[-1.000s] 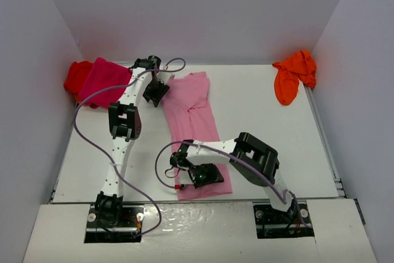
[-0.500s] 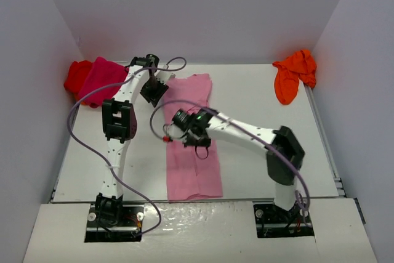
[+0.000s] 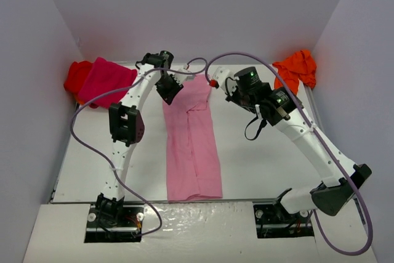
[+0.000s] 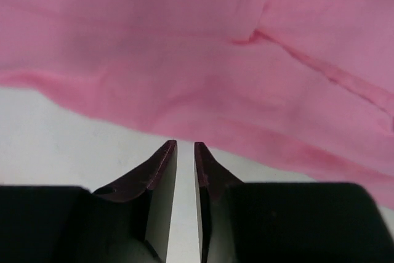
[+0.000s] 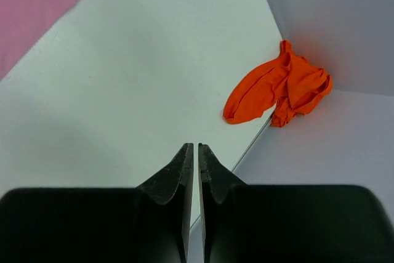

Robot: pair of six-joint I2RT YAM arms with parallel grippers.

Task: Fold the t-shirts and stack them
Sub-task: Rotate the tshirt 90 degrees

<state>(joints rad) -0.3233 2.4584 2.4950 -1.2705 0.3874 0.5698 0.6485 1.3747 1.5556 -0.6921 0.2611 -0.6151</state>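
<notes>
The light pink t-shirt [image 3: 194, 146] lies as a long, narrow strip down the middle of the table. In the left wrist view the same t-shirt [image 4: 215, 60] fills the upper part. My left gripper [image 3: 169, 90] hovers at its far left edge. Its jaws [image 4: 185, 145] are a narrow slit apart over bare table, holding nothing. My right gripper [image 3: 241, 90] is raised beyond the shirt's far right corner, shut [image 5: 196, 146] and empty. It points away from the crumpled orange t-shirt [image 5: 277, 90] in the back right corner [image 3: 294, 77]. The magenta t-shirt [image 3: 108, 81] and red t-shirt [image 3: 77, 77] lie at the back left.
White walls [image 3: 197, 16] close in the table on three sides. The table's right edge rail [image 3: 323, 133] runs near the extended right arm. A purple cable [image 3: 86, 133] loops beside the left arm.
My right arm swept from the near end of the pink t-shirt along it to the far right and lifted. The left gripper shifted slightly right at the shirt's far edge.
</notes>
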